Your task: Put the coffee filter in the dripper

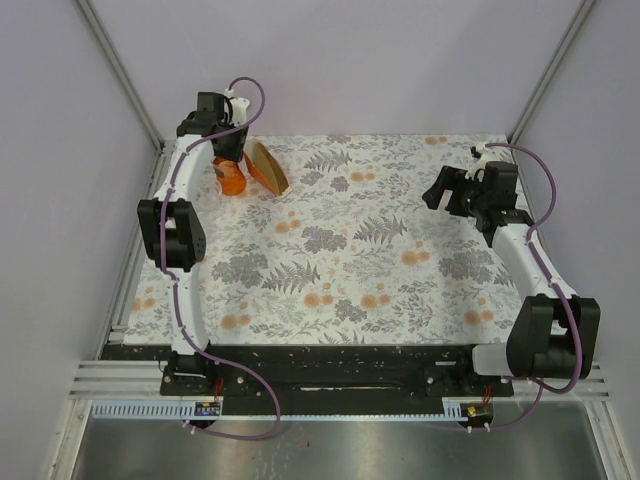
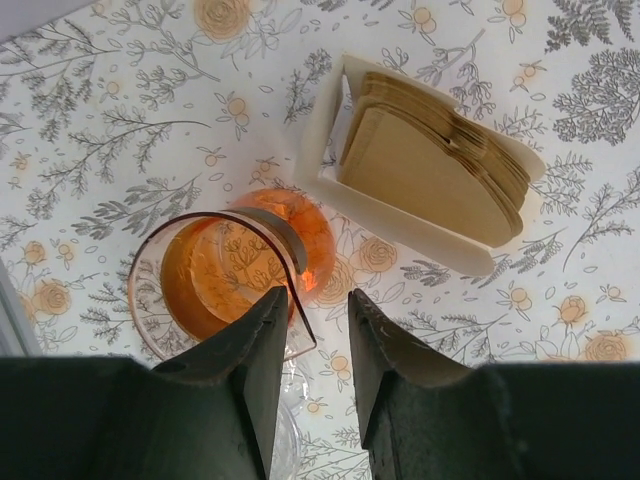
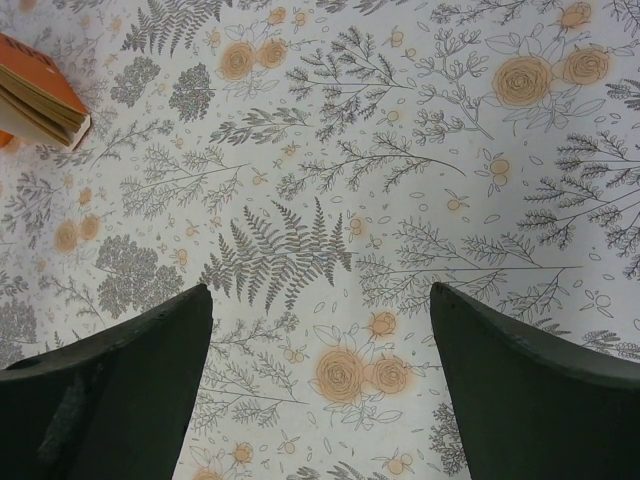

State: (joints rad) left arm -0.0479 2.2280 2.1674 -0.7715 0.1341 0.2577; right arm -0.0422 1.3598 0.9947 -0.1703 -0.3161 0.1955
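The dripper [image 2: 215, 285], a clear ribbed cone on an orange base, stands at the far left of the table [image 1: 230, 180]. My left gripper [image 2: 315, 305] hangs just above it [image 1: 228, 152]. Its fingers are a narrow gap apart, and the dripper's clear handle edge [image 2: 298, 318] lies between them, close against the left finger. The right finger is clear of it. The coffee filter on its own is out of view. My right gripper [image 3: 320, 300] hovers wide open over bare cloth at the right [image 1: 440, 192].
A thick bundle of brown filters in its holder [image 2: 430, 170] stands just right of the dripper [image 1: 268, 167], and its corner shows in the right wrist view [image 3: 40, 95]. A floral cloth [image 1: 360, 260] covers the table. Grey walls and frame posts close in the back and sides.
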